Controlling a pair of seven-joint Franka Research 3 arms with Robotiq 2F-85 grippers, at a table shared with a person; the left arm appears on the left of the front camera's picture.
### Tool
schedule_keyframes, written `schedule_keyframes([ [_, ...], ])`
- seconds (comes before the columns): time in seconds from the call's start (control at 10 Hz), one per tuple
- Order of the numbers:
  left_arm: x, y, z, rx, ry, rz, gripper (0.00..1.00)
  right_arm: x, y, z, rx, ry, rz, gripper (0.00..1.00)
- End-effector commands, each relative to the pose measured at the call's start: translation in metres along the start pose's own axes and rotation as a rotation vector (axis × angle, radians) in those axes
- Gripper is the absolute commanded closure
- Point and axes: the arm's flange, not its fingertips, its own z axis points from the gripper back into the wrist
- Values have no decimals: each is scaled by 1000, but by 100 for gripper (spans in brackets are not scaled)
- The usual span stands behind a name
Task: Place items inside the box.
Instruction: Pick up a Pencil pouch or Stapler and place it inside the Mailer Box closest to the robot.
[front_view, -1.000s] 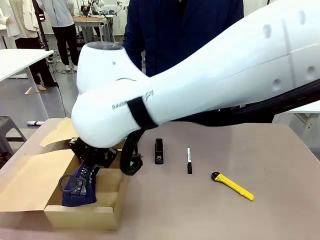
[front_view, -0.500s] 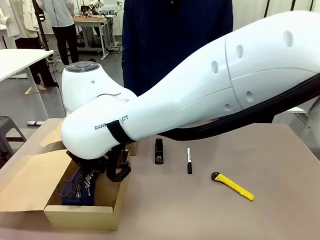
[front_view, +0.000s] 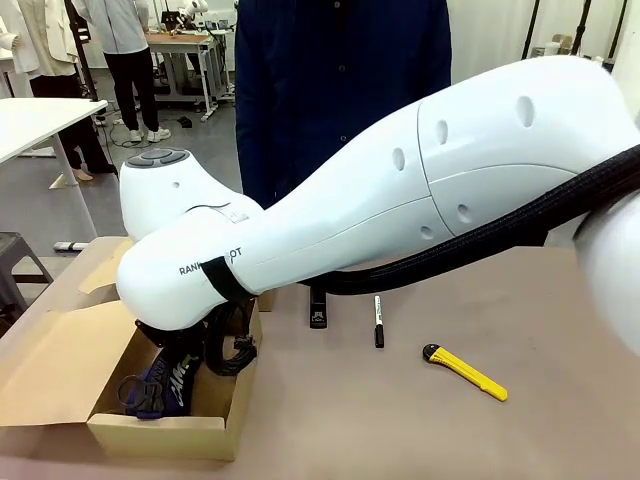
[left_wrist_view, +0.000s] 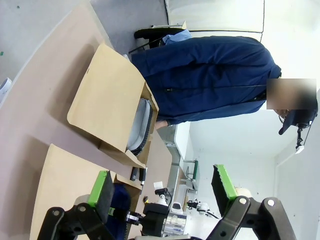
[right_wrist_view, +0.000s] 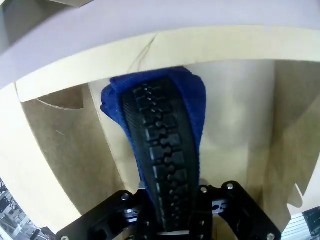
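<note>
right arm (front_view: 400, 200): the white links cross the front view from the right and the wrist dips into the near box at lower left. its bulk hides most of the table's (front_view: 540, 330) far left.
person (front_view: 340, 80): dark navy jacket, standing at the far edge; hands can't be made out.
box (front_view: 160, 432): open brown cardboard at the near-left corner, with one flap folded out flat to the left. in the left wrist view a second box (left_wrist_view: 107, 100) sits closer to the person, and a grey pouch (left_wrist_view: 142, 122) stands on edge inside it.
left gripper (left_wrist_view: 162, 190): held off above the table, jaws spread wide, green pads (left_wrist_view: 101, 190) facing each other, nothing between them.
right gripper (right_wrist_view: 172, 210): down inside the near box. the navy pouch (right_wrist_view: 192, 105) lies zipper-up along the box floor, one end running in between the jaws. can't tell whether they pinch it or stand just clear.
yellow utility knife (front_view: 465, 372): flat on the table right of centre, lying diagonal.
black marker (front_view: 378, 320): left of the knife, apart from it.
black clip-like piece (front_view: 318, 303): just left of the marker, near the arm's cable.
</note>
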Motion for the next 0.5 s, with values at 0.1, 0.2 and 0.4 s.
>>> schedule_keyframes([
  [0.1, 0, -2, 1, -10, 1, -2, 0, -2, 2, 6, 20, 5, -7, 35],
  [0.2, 0, -2, 1, -10, 1, -2, 0, -1, 1, 8, 31, 5, -13, 14],
  [0.4, 0, -2, 1, -10, 1, -2, 0, -1, 0, 9, 38, 4, -17, 0],
])
